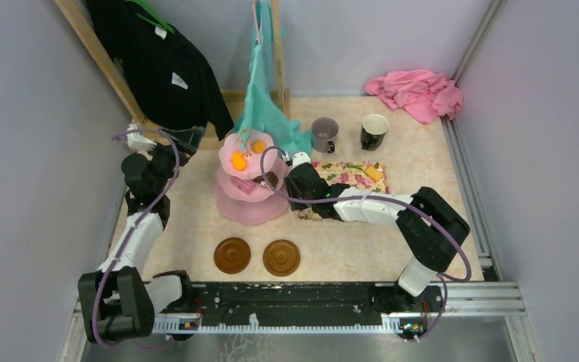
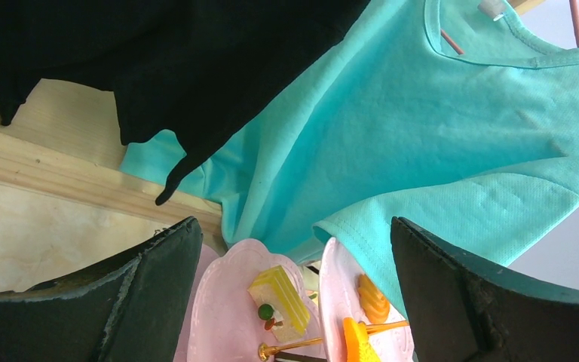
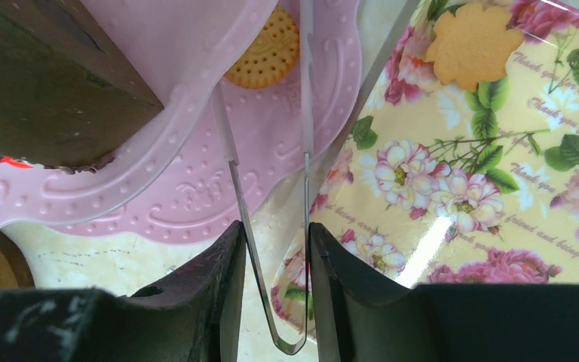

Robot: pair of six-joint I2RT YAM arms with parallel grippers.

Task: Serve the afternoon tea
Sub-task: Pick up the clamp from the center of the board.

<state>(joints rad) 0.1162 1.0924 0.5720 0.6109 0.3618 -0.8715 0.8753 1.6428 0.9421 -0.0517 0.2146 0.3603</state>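
— Where is the pink three-tier stand (image 1: 247,197)?

— Left of centre in the overhead view, standing on the surface (image 1: 188,219). Two orange cakes (image 1: 238,160) sit on its top tier. The left wrist view shows a yellow cake (image 2: 280,296) on another tier.

— And the right gripper (image 3: 274,226)?

— At the stand's right side, clamped on a pair of thin tongs (image 3: 304,75) whose bend lies between its fingers. The tong arms reach up over the stand's scalloped rims. A brown cake (image 3: 45,83) sits on a tier at the upper left of that view, and a round biscuit (image 3: 264,49) lies on the tier beneath, top centre.

— What's beside it?

— A floral tray (image 1: 343,179), just right of the stand, carrying a flower-shaped biscuit (image 3: 471,41). Above the tray stand a grey mug (image 1: 324,134) and a black mug (image 1: 374,131). Two brown discs (image 1: 232,255) lie side by side below the stand.

— The left gripper (image 2: 294,230)?

— Jaws wide apart, holding nothing, facing the stand with teal fabric (image 2: 437,136) and a black garment (image 2: 196,60) hanging behind it. A pink cloth (image 1: 416,94) lies at the upper right.
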